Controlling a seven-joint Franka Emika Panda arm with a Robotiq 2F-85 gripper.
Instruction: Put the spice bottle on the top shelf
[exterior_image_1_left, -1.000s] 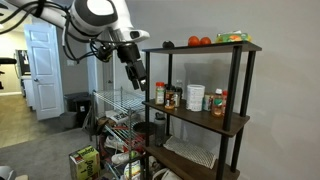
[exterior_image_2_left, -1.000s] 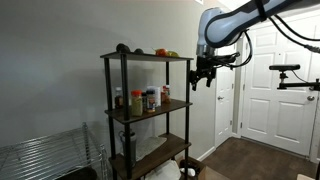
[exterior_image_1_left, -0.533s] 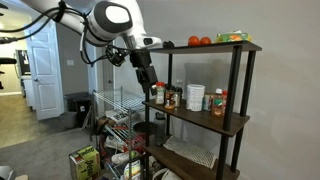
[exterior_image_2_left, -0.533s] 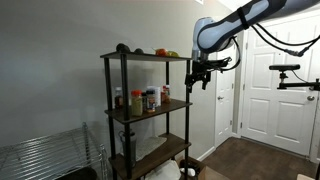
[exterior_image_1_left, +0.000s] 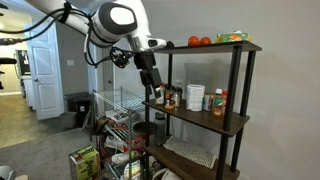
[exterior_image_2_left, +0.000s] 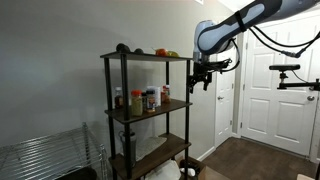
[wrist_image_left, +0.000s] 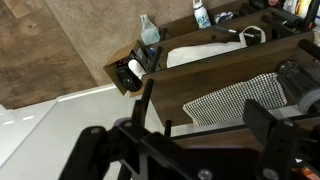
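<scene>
The spice bottle (exterior_image_1_left: 162, 96), slim with a dark cap and reddish-brown body, stands at the end of the middle board of the tall black-framed rack, and also shows in an exterior view (exterior_image_2_left: 165, 95). The top shelf (exterior_image_1_left: 178, 48) (exterior_image_2_left: 140, 57) is the highest dark board. My gripper (exterior_image_1_left: 156, 90) (exterior_image_2_left: 200, 82) hangs just outside the rack's end post at about middle-board height, close to the bottle. In the wrist view the gripper (wrist_image_left: 180, 130) has its fingers wide apart with nothing between them, above a lower board with a checkered cloth (wrist_image_left: 235, 98).
Tomatoes (exterior_image_1_left: 200, 41) and other items lie on the top shelf. A white jar (exterior_image_1_left: 195, 97) and an orange bottle with a red cap (exterior_image_1_left: 219, 103) share the middle board. A chrome wire rack (exterior_image_1_left: 115, 105) and boxes (exterior_image_1_left: 85, 160) stand beside the tall rack. White doors (exterior_image_2_left: 265, 85) are behind the arm.
The gripper has moved toward the rack's end post, staying at about the same height. It stays open and empty.
</scene>
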